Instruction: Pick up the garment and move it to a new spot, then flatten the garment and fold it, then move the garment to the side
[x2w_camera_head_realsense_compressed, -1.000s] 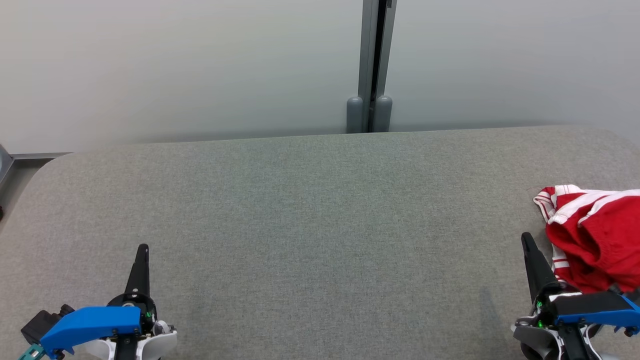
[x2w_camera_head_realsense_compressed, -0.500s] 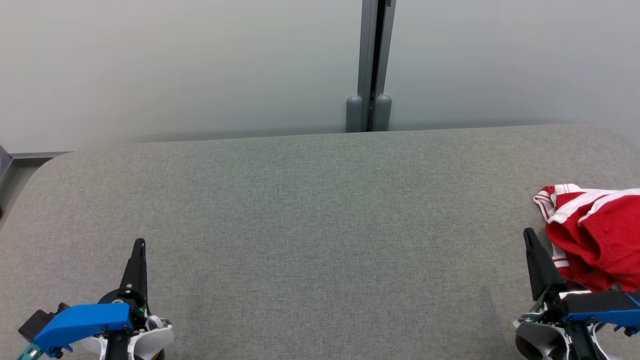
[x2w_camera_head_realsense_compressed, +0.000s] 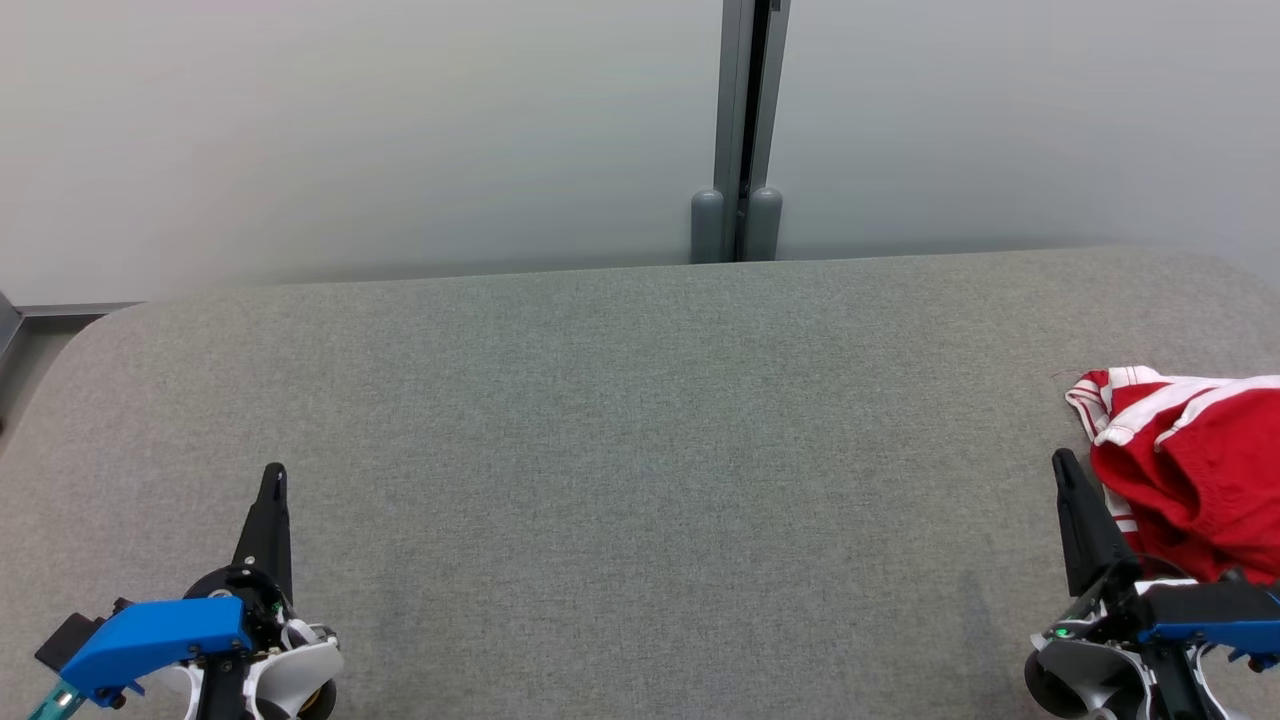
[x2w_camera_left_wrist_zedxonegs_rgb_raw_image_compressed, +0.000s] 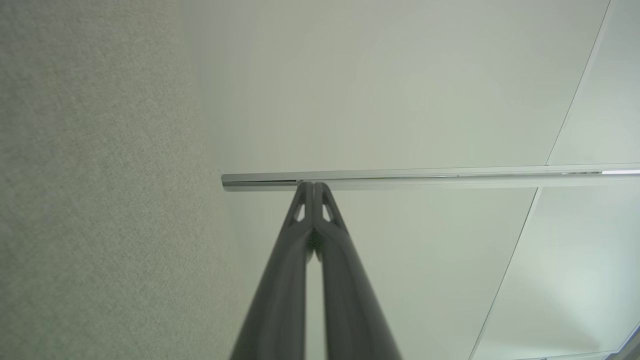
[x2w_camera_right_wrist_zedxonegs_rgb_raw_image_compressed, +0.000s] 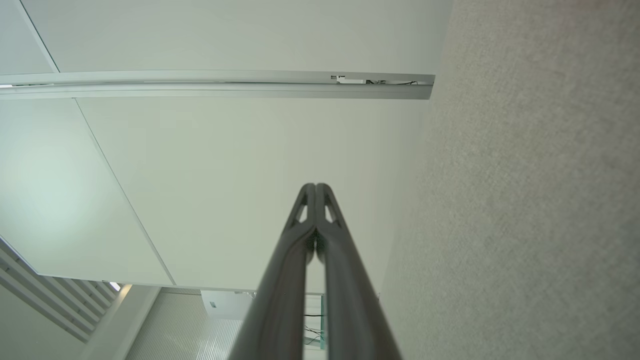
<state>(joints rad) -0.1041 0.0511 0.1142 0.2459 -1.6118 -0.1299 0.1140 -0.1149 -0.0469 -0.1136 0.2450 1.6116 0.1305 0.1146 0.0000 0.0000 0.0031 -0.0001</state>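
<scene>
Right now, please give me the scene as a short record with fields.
surface: table, grey fabric
garment: red with white stripes, crumpled, at the table's right end, cut by the picture's edge
left gripper: shut, empty, far from the garment
right gripper: shut, empty, close beside the garment; contact cannot be told
progress: garment not yet picked up
</scene>
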